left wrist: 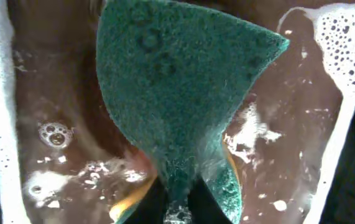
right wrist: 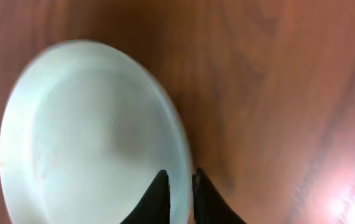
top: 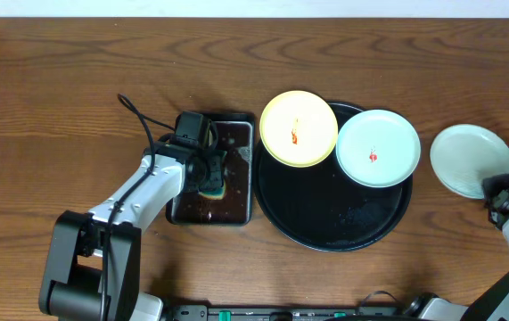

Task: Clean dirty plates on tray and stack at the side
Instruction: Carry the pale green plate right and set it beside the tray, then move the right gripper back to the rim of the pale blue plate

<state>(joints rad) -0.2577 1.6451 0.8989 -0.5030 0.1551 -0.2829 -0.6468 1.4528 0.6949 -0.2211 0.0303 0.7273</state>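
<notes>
Two smeared ones, the yellow plate (top: 299, 129) at eleven o'clock and the blue-white plate (top: 377, 148) at two, are awaited on the tray (top: 325, 218); a clean third plate (top: 468, 159), aside at three o'clock, is rim-pinched by the right gripper (right wrist: 178, 180), while a sponge (left wrist: 177, 93) is clenched by the left gripper (left wrist: 178, 204), likely for soaking

Overhead: bright, even, sharp; soft short shadows
Left wrist: dim, foam (left wrist: 351, 37) glares white at edges
Right wrist: plate (right wrist: 90, 137) blurred, glare on counter (right wrist: 276, 74) lower right
</notes>
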